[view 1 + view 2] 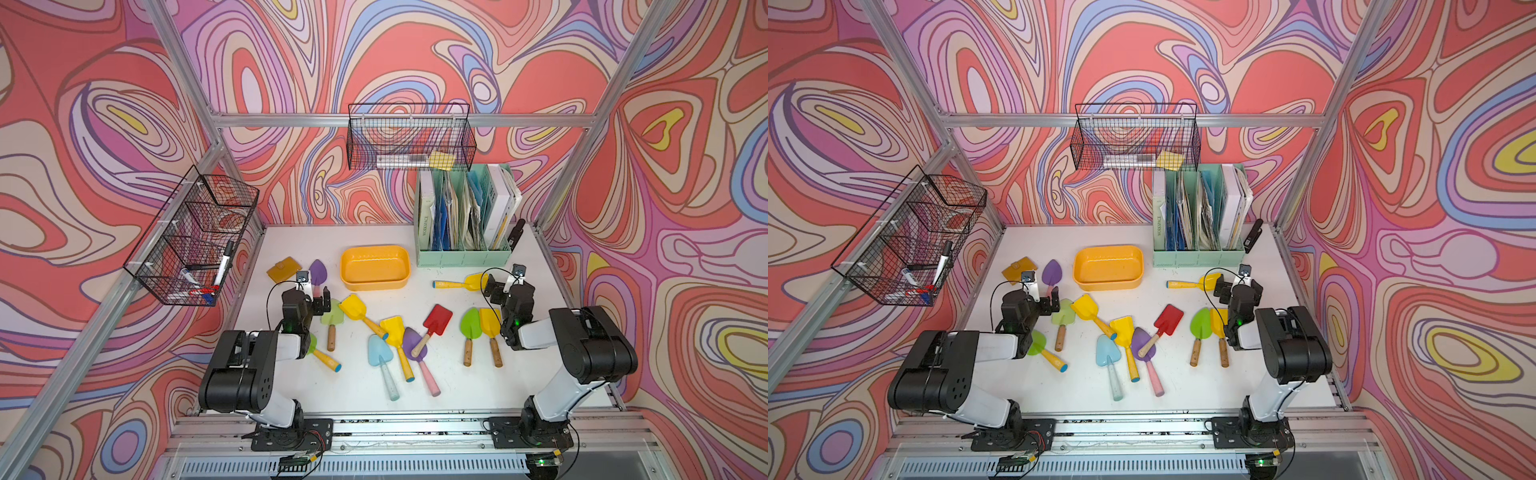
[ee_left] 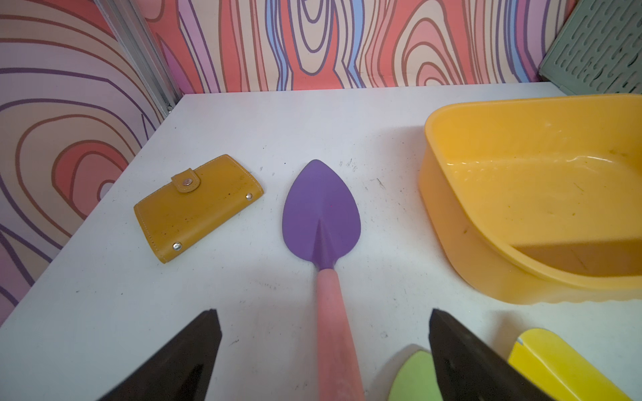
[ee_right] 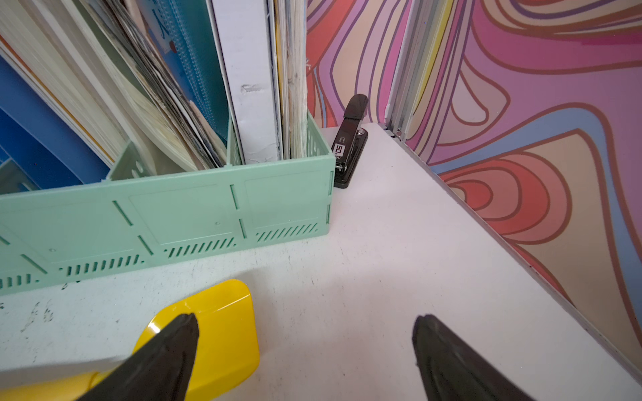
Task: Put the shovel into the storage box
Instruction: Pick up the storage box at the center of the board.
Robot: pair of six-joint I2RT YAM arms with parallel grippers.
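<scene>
The left claw [image 2: 323, 312] hung released, jaws either side of the purple-bladed, pink-handled shovel [image 2: 321, 211] on the white desk [image 2: 243, 121] beside the shallow yellow-orange plastic storage box [image 2: 451, 215]; the handle's end was cut off. The right claw [image 3: 305, 317] was likewise released.

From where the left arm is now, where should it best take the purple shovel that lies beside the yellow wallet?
Grip the pink handle of the purple shovel, coming straight down from above. It lies flat on the table, narrow, and runs between the open jaws of the left gripper; the blade is wide and flat, probably harder to pinch.
</scene>
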